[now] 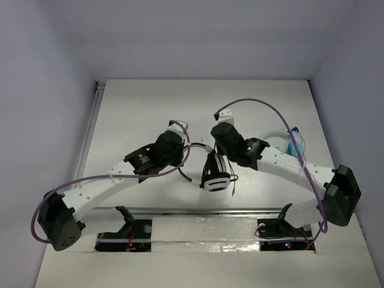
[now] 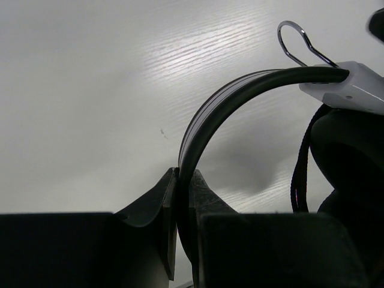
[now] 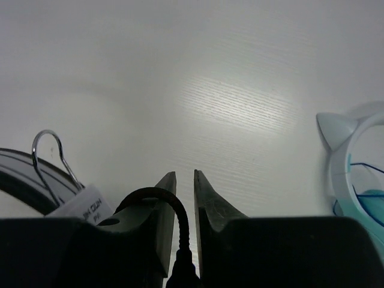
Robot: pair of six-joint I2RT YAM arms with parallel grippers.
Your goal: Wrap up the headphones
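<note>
The headphones (image 1: pixel 215 175) have a thin black headband (image 2: pixel 240 90) and white-rimmed earcups (image 1: pixel 216 182).

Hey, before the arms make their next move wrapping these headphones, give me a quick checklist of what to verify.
1. Left hand shut on the headband: ok.
2. Right hand shut on the cable: ok.
3. Teal headphones apart from the cable: ok.
4. Cable free of the white clip: cannot tell.
5. Wrap finished: not ok, loose cable hangs beside the earcup.
</note>
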